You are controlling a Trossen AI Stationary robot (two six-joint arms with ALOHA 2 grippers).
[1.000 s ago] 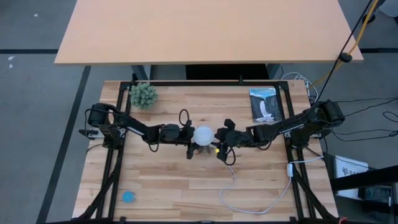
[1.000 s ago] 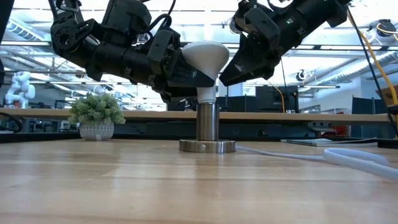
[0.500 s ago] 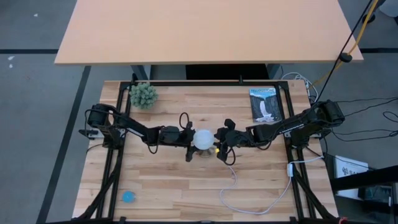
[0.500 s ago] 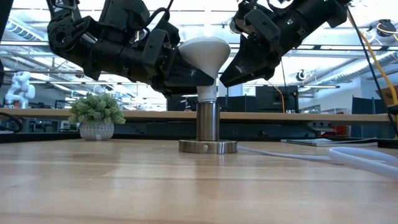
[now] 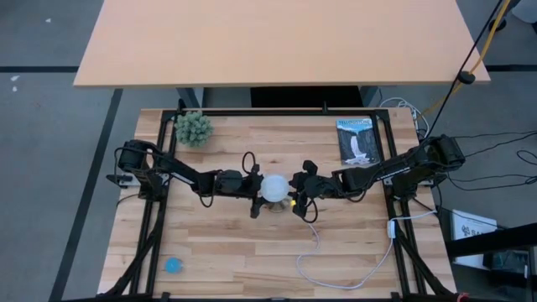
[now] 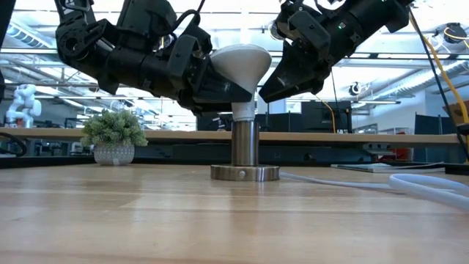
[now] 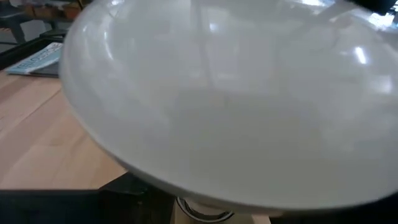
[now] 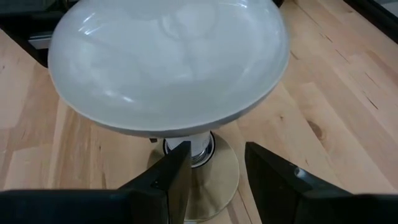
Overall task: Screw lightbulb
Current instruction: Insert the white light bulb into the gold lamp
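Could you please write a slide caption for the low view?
Left end effector grips the bulb seated in its socket; right end effector hovers beside it.

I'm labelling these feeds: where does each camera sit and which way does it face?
High: overhead, straight down; both arms meet at the lightbulb.
Low: table height, level; lightbulb on the socket, left pincer on it, right pincer beside.
Left wrist: pressed against the bulb; no fingers visible.
Right wrist: facing bulb past its fingers.
All share the lightbulb.
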